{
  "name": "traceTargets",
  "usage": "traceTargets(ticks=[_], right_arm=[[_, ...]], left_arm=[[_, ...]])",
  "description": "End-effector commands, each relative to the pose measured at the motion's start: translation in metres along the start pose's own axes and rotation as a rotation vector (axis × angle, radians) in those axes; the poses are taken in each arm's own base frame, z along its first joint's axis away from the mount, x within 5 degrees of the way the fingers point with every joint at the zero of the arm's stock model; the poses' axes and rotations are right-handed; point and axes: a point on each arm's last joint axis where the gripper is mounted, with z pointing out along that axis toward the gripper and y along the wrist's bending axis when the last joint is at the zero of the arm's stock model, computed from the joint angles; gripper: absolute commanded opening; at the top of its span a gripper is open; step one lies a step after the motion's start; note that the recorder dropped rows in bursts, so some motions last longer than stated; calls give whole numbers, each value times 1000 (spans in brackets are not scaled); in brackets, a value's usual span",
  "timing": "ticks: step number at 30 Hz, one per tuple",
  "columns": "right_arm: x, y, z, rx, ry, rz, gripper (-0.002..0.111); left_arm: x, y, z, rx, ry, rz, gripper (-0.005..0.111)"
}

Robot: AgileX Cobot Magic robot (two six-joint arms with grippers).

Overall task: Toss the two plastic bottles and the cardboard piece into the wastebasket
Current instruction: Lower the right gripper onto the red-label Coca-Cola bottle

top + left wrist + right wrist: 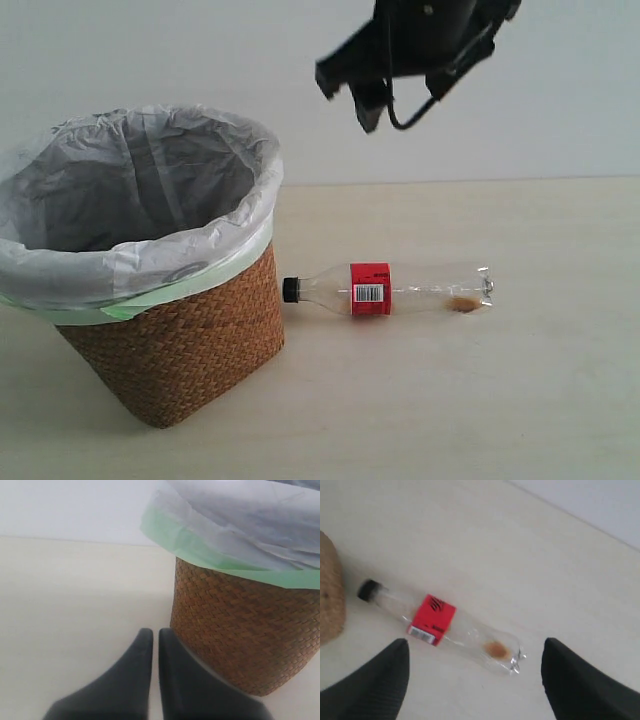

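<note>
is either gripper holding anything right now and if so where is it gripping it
Nothing is held. The right gripper hangs open above the red-label bottle, which lies on the table. The left gripper is shut on nothing, beside the wastebasket.

Pale table carries wastebasket, red-label bottle lying sideways.

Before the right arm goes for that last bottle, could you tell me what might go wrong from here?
1. The red-label bottle lies on its side, so it may roll as the open right gripper closes.
2. Its black cap sits right against the wastebasket; a finger could bump the wicker.
3. The wastebasket's rim stands high, so a low carry could clip it.
</note>
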Motion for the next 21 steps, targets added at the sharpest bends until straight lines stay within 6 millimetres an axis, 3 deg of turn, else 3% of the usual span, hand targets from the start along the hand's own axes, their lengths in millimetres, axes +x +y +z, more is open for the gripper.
traceTargets(ticks=[1, 5, 12, 21], right_arm=[[19, -15, 51, 37, 159, -73, 66], [29, -10, 84, 17, 251, -207, 66], [39, 12, 122, -35, 341, -429, 66], [48, 19, 151, -74, 406, -557, 66]], left_arm=[[1, 0, 0, -2, 0, -2, 4], [1, 0, 0, -2, 0, -2, 4], [1, 0, 0, -2, 0, -2, 4], [1, 0, 0, -2, 0, -2, 4]])
